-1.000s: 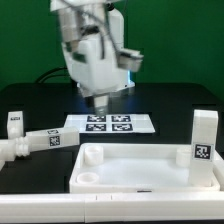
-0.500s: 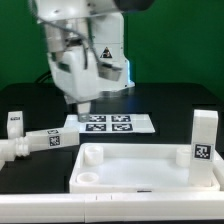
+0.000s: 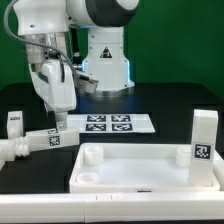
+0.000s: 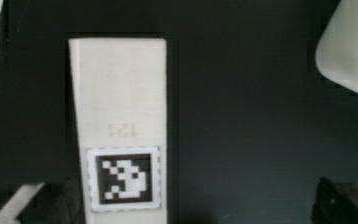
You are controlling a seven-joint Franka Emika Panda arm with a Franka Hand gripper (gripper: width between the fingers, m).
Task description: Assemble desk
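In the exterior view the step in hand looks like fetching a leg. The gripper [image 3: 59, 119] hangs with its jaws wide and empty just above the lying leg [image 3: 42, 141], which rests on the table beyond the desk top's [image 3: 140, 168] corner on the exterior view's left. The desk top lies flat, rim up, with one leg fitted in its near right hole. An upright leg [image 3: 204, 137] stands at the desk top's near corner on the exterior view's right. A second upright leg [image 3: 14, 123] stands further from the desk top than the lying one, and the marker board [image 3: 110, 124] lies off to its right. Nothing seems to block the descent. In the wrist view the lying leg [image 4: 119, 120] runs lengthwise between the fingertips [image 4: 23, 200] but off-centre, so the next move calls for centring, lowering, then closing across its narrow sides. White shapes at the frame edges may be other parts; I cannot tell which.
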